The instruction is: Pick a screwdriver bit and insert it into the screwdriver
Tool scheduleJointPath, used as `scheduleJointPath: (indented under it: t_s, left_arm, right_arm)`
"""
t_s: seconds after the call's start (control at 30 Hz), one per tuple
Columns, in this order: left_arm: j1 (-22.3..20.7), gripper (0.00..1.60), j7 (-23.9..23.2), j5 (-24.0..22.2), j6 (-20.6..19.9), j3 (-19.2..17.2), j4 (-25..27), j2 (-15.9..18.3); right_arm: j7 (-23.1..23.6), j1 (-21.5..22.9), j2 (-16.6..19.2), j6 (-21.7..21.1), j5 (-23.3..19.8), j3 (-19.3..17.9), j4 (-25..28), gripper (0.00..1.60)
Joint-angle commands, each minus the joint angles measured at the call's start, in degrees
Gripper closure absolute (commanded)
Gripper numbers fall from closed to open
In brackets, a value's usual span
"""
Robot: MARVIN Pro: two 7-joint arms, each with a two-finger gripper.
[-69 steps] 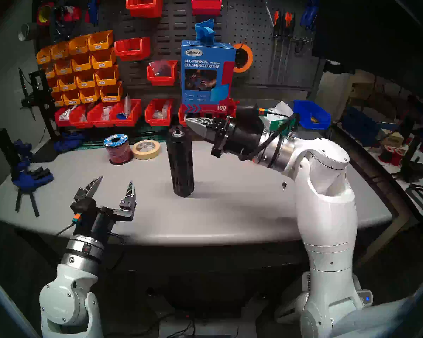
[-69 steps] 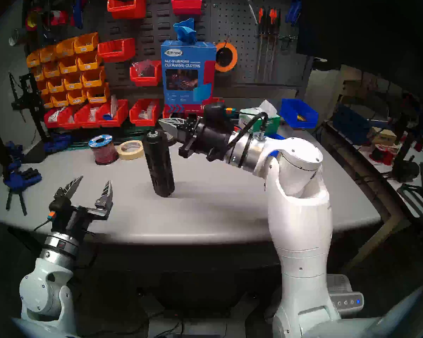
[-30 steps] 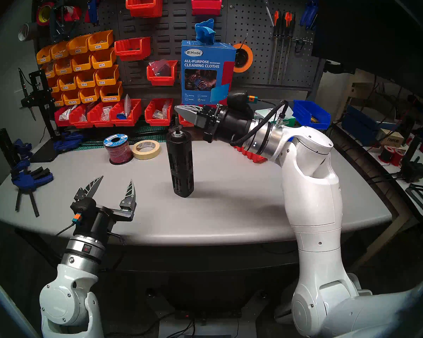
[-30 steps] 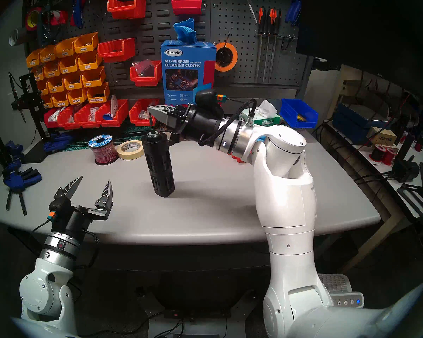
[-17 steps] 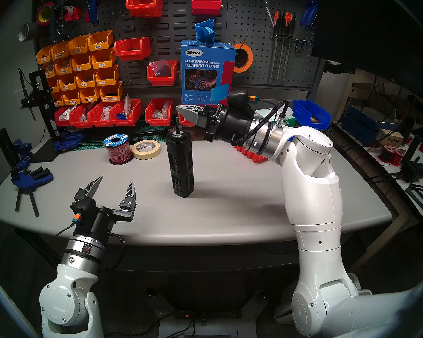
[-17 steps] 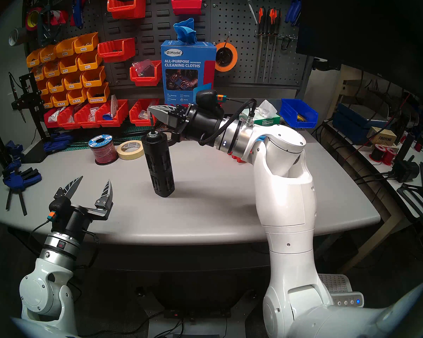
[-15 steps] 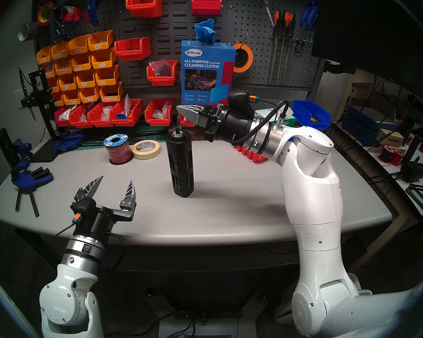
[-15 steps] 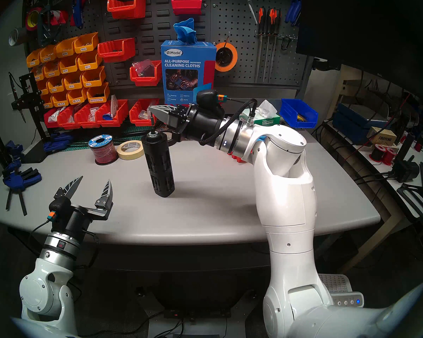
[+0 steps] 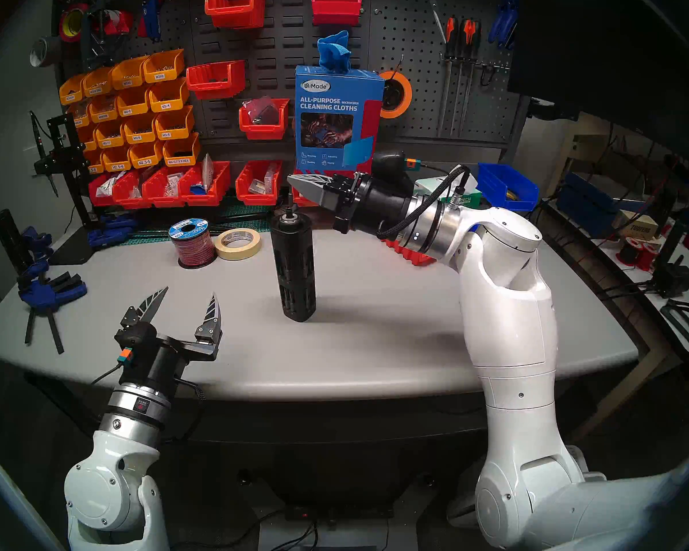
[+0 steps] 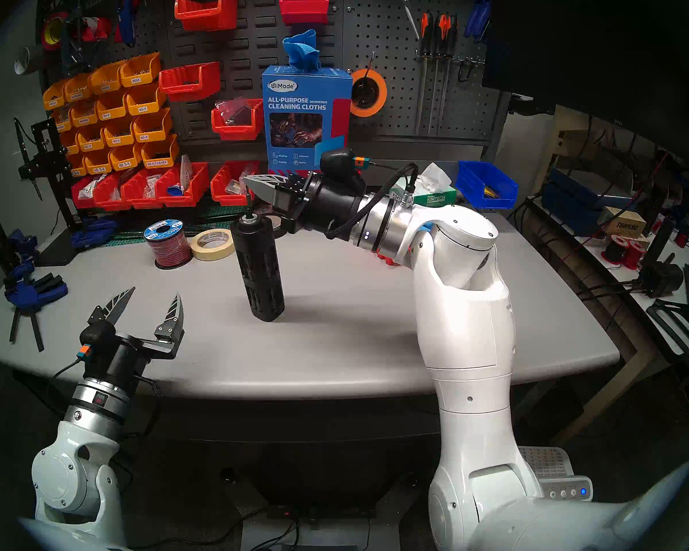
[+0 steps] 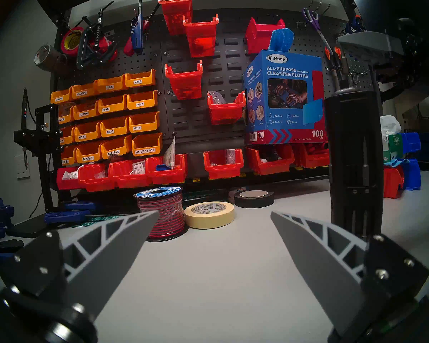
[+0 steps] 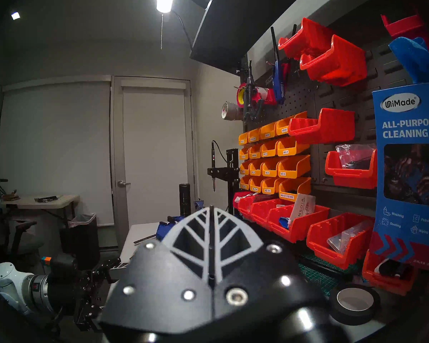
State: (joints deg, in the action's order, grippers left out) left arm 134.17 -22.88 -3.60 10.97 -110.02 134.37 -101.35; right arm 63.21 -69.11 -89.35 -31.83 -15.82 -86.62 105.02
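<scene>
Right tool [image 9: 295, 181] clenched on screwdriver bit [image 9: 290, 201], bit hanging upright just above socket of screwdriver [image 9: 294, 264] standing mid-worktop [image 9: 374, 339]. Left tool [image 9: 188, 299] released, empty, near front edge.

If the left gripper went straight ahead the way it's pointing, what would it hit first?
Probably the wire spool or the masking tape roll beside it. The left gripper aims between them; depth is unclear.

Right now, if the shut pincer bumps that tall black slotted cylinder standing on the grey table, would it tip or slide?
The tall black slotted cylinder is narrow-based and much taller than wide, so a knock near its silver-ringed top would probably tip it. Once down, its round body would likely roll across the smooth grey table. Its weight cannot be judged.
</scene>
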Motion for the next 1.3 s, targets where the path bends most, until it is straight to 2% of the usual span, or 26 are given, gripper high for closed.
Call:
scheduleJointPath:
  t_s: [0.0,1.27]
  left_arm:
    - [-0.4,0.00,0.0,-0.1,0.5,0.1,1.9,0.0]
    - [-0.7,0.00,-0.7,0.1,0.4,-0.1,1.9,-0.6]
  right_arm:
    - [0.1,1.0,-0.2,0.0,-0.1,0.1,1.0,1.60]
    - [0.3,1.8,-0.5,-0.1,0.0,0.1,0.4,1.60]
